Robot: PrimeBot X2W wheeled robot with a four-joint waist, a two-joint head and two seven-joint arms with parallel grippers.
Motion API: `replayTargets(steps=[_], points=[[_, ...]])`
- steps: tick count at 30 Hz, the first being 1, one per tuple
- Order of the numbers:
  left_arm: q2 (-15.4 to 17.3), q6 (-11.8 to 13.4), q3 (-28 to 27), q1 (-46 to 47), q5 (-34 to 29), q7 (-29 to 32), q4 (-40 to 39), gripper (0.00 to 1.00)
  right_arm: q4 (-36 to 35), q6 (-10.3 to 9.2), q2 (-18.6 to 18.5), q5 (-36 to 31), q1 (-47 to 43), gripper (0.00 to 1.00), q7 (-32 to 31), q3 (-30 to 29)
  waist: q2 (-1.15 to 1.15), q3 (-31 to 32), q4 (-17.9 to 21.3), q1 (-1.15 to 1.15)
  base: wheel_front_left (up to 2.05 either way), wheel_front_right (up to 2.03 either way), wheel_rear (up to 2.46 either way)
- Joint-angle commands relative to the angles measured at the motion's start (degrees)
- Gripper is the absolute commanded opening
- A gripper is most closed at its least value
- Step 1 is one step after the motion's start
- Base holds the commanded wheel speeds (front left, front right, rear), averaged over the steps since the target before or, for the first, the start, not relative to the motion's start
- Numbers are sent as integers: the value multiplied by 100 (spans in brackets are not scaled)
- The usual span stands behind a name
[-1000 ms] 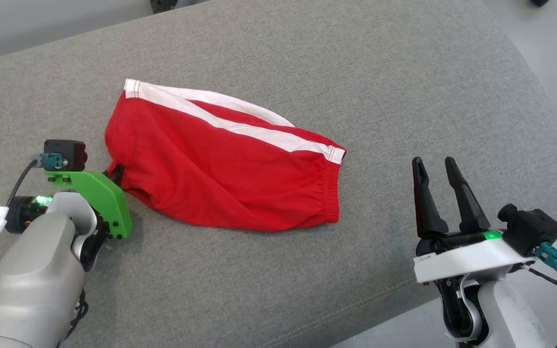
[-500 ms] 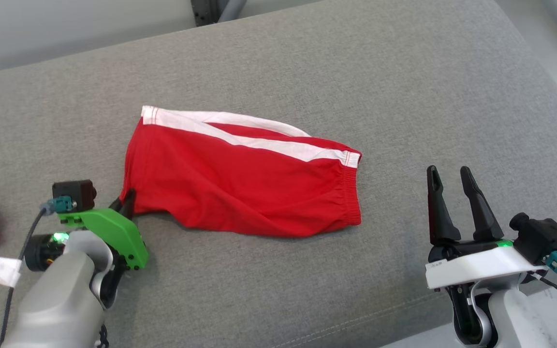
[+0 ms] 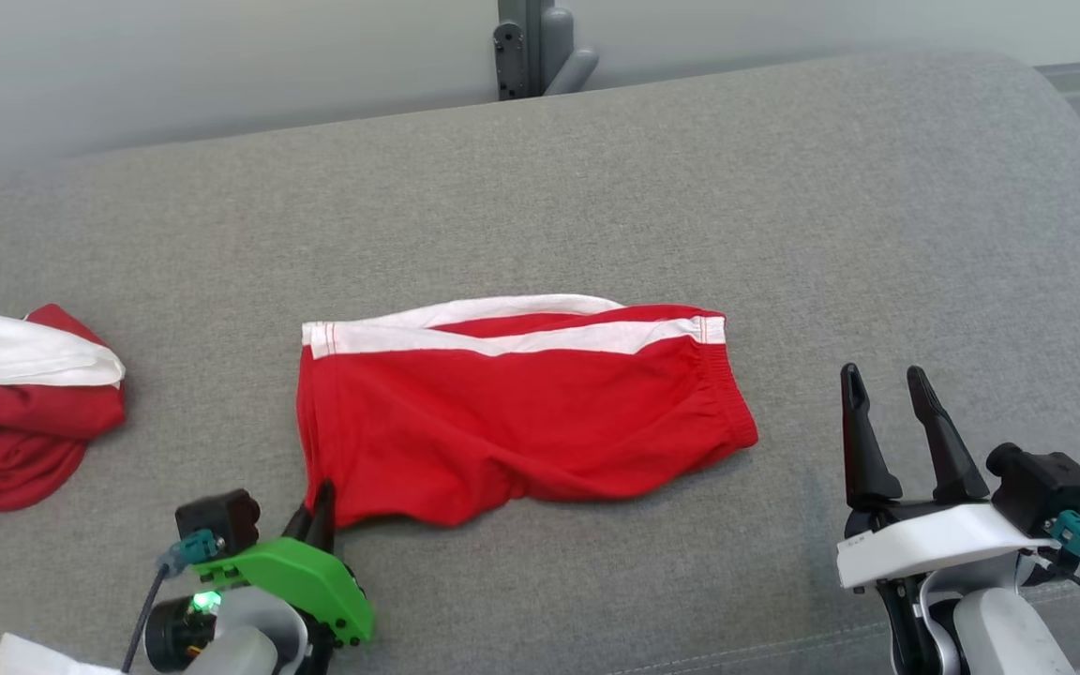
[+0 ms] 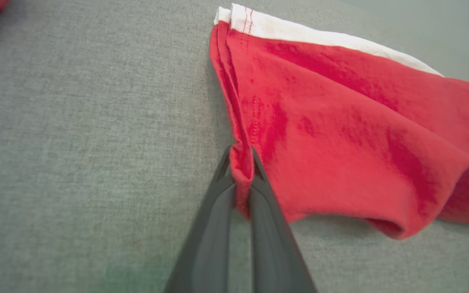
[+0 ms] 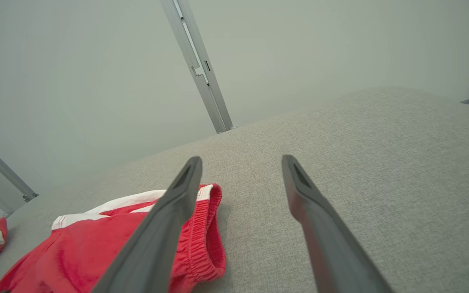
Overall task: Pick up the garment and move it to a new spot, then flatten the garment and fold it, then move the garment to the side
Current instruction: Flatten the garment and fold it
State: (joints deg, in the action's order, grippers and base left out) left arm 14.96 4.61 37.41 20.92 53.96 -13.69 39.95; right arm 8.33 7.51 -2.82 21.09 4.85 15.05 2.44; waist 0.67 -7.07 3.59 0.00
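Our left gripper (image 4: 241, 156) is clamped on the near-left hem corner of the garment (image 3: 521, 422), red shorts lying flat mid-cushion (image 3: 690, 187). We judge this the end of a drag along the cushion: next, open and release the pinch. Our right gripper (image 3: 881, 375) hovers open and empty, near the shorts' right end.

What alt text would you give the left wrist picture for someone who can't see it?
The left gripper is shut on the edge of a red garment with a white band, which lies spread on a grey cushion.
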Motion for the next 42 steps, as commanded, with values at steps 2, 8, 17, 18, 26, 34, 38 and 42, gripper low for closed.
replayTargets(steps=[2,8,17,18,26,34,38,42], points=[[25,188,-28,-299,35,-44,-255,0,96,-4,-13,-69,-2,100,19,-9,-67,146,-154,0,0,0,0],[68,436,-40,-571,39,-52,-543,0,234,-4,-13,-109,86,100,19,13,-67,185,-165,0,0,0,0],[199,604,-211,-674,-332,-146,-966,100,387,-4,-13,-147,99,100,18,-30,-67,240,-175,0,0,0,0],[240,620,-267,-671,-506,-156,-1081,100,408,-4,-13,-171,90,100,19,-44,-67,249,-188,0,0,0,0],[112,650,-1175,-1162,-1909,-143,-2197,100,901,-4,-13,-396,213,100,-152,-32,-67,368,-401,0,0,0,0],[-196,481,-1706,-1519,-2493,-145,-2651,100,1864,-4,-19,-376,578,100,-443,159,-67,385,-765,0,0,0,0],[-375,314,-1890,-1630,-2710,-145,-2610,100,2722,-4,-17,-187,894,100,-456,108,-67,356,-1042,0,0,0,0],[-483,225,-2037,-1696,-2809,-145,-2539,100,3270,-4,-17,479,1108,100,-443,199,-67,330,-1188,0,0,0,0]])
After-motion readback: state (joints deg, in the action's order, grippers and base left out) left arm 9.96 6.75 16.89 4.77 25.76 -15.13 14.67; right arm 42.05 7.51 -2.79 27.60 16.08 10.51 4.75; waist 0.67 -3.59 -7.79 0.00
